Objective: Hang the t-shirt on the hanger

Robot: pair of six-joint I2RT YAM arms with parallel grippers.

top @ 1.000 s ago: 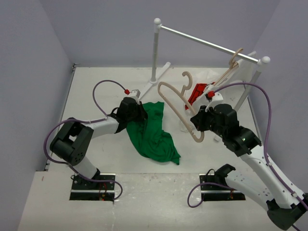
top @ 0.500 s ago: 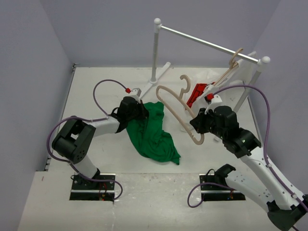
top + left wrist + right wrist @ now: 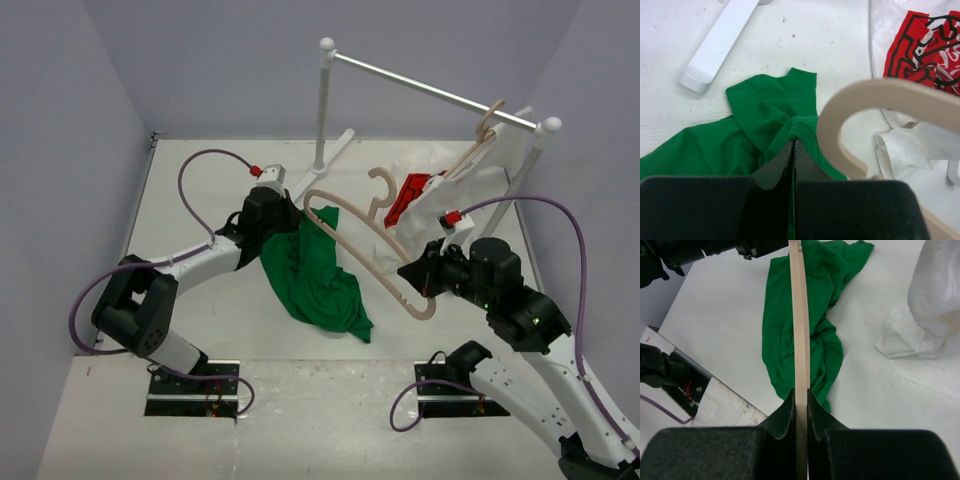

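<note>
The green t-shirt lies crumpled on the white table, and its collar end is lifted. My left gripper is shut on the collar fabric, with its jaws closed at the left wrist view's gripper point. The tan wooden hanger is held in the air, slanting from my right gripper toward the left gripper. Its left end curves just beside the pinched collar. In the right wrist view the gripper is shut on the hanger's bar, above the shirt.
A white clothes rail on posts stands at the back right. A second wooden hanger on it wears a white garment with red print, also seen in both wrist views. The rail's white foot lies behind the shirt.
The left gripper has risen and moved back with the collar. The right arm has drawn back toward the near edge, and the hanger's left end has swung left to the lifted collar.
</note>
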